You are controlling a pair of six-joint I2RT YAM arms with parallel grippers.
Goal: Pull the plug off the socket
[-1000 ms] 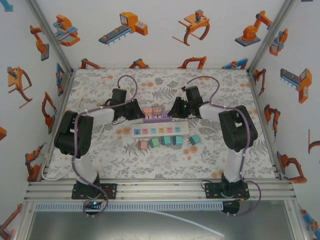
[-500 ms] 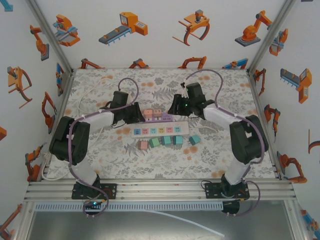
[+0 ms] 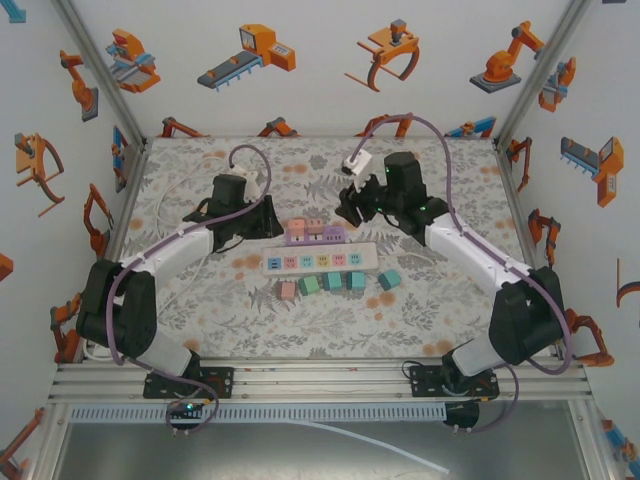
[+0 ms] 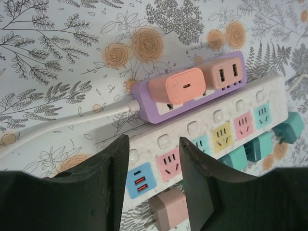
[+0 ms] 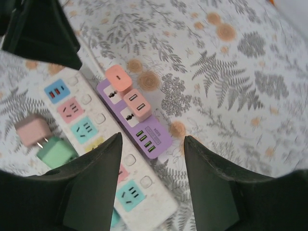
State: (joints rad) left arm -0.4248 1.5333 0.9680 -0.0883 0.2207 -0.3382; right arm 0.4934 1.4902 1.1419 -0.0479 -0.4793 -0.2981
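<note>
Your purple socket strip (image 3: 335, 237) lies near the middle of the floral table (image 3: 450, 310). Both pink chargers are seated in it side by side. The single-port pink plug (image 3: 296, 225) is at the strip's 9 o'clock end, and the twin-port pink plug (image 3: 314, 224) touches it on the 3 o'clock side.

In your left wrist view, the single-port pink plug (image 4: 183, 85) stands upright in the purple socket strip (image 4: 144, 103). A white cable (image 4: 72, 118) leaves that end of the strip.

Your left gripper (image 3: 272, 222) hangs at 9 o'clock of the strip. Its jaws are apart and there is nothing between them. In the left wrist view, the left gripper (image 4: 153, 144) sits over the white power strip (image 4: 192, 127), short of the purple one.

Your right gripper (image 3: 347, 212) is at about 2 o'clock of the strip, raised above the table. Its jaws are also spread and hold nothing. In the right wrist view, the right gripper (image 5: 153, 139) frames the strip's plug-free end (image 5: 154, 137).

The white power strip (image 3: 320, 261) lies just beside the purple one, at its 6 o'clock. A row of loose plugs lies further toward 6 o'clock: a pink one (image 3: 287, 290), a green one (image 3: 309, 285) and teal ones (image 3: 356, 280).
</note>
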